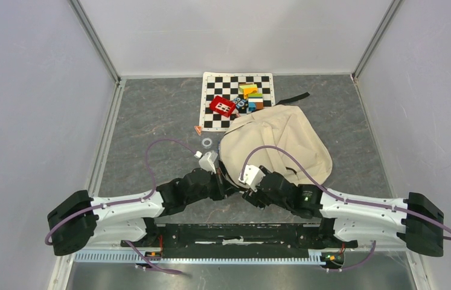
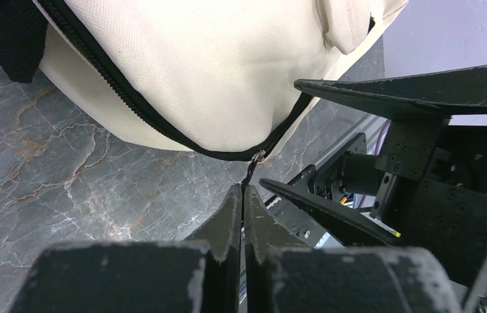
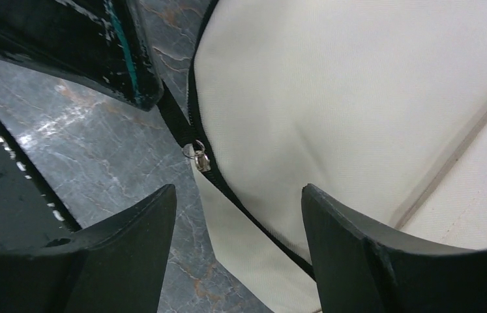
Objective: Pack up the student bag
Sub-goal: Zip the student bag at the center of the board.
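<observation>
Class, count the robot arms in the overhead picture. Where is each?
2. The left arm comes in from the left, the right arm from the right; both reach the near edge of the bag.

Lab robot cell, not a home. Plain white panels (image 1: 229, 36) box me in, ahead of my left gripper (image 2: 242, 215) and out to both sides, with aluminium posts (image 1: 97, 42) at the far corners. Grey marbled tabletop (image 1: 150, 115) under it. Checkerboard mat (image 1: 211, 115) further out, near the back panel. Black mounting rail (image 1: 235, 232) behind, at my bases. Purple cable (image 1: 168, 140) loops off my arm.
</observation>
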Tool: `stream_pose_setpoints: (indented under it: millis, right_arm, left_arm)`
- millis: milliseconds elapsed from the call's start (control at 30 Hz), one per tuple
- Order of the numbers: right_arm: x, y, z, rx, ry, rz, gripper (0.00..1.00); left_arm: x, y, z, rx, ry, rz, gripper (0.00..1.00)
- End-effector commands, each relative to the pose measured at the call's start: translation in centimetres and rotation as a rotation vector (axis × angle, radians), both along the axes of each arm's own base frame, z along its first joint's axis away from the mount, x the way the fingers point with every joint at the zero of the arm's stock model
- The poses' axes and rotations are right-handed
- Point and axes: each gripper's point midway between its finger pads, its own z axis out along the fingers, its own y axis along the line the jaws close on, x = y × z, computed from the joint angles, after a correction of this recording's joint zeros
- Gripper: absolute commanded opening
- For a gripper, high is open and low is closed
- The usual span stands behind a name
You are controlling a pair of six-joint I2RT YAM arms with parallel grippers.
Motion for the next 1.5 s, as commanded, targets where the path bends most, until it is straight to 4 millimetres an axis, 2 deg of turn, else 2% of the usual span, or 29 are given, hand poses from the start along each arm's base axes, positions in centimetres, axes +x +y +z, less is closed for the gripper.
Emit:
stream_pose_setpoints:
  millis: [0, 233, 300, 367, 433, 467, 500, 633, 900, 1133, 1267, 1467]
  right_arm:
    - [1.3, -0.4, 0.2, -0.019, -0.092, -0.051, 0.74]
    - [1.6, -0.1, -0.1, -0.025, -0.129, -0.071, 0.58]
    - [1.7, -0.1, -0.2, -0.028, -0.134, -0.084, 0.45]
    - [1.9, -0.3, -0.1, -0.032, -0.143, -0.102, 0.24]
    - [2.0, -0.7, 0.1, -0.032, -0.15, -0.118, 0.15]
    - [2.1, -0.9, 0.2, -0.032, -0.156, -0.128, 0.05]
    - [2.1, -1.2, 0.3, -0.035, -0.16, -0.134, 0.0]
    - [2.0, -1.8, 1.0, -0.021, -0.171, -0.144, 0.0]
    - [1.1, -2.1, 1.9, -0.004, -0.128, -0.125, 0.0]
    - [0.7, -2.1, 3.2, 0.03, -0.124, -0.117, 0.0]
    - [0.4, -1.7, 4.0, 0.053, -0.115, -0.098, 0.0]
    - [-0.6, -1.0, 4.2, 0.048, -0.068, -0.047, 0.0]
  left_arm:
    - [1.3, -0.7, 3.0, -0.038, -0.09, 0.02, 0.02]
    - [1.6, -1.1, 4.0, -0.044, -0.108, 0.016, 0.02]
    - [1.8, -1.1, 4.3, -0.041, -0.121, 0.019, 0.02]
    - [2.1, -0.9, 4.5, -0.023, -0.138, 0.027, 0.02]
    - [2.5, -0.6, 4.7, 0.01, -0.156, 0.041, 0.02]
    - [2.8, -0.2, 4.6, 0.036, -0.162, 0.054, 0.02]
    - [3.0, 0.1, 4.7, 0.06, -0.169, 0.064, 0.02]
    - [3.8, 1.2, 5.0, 0.162, -0.204, 0.082, 0.02]
    - [6.6, 3.2, 7.5, 0.282, -0.262, 0.129, 0.02]
    - [9.3, 5.4, 7.2, 0.296, -0.235, 0.147, 0.02]
    - [10.6, 5.9, 7.1, 0.29, -0.242, 0.125, 0.02]
    - [13.3, 6.9, 7.8, 0.28, -0.248, 0.101, 0.02]
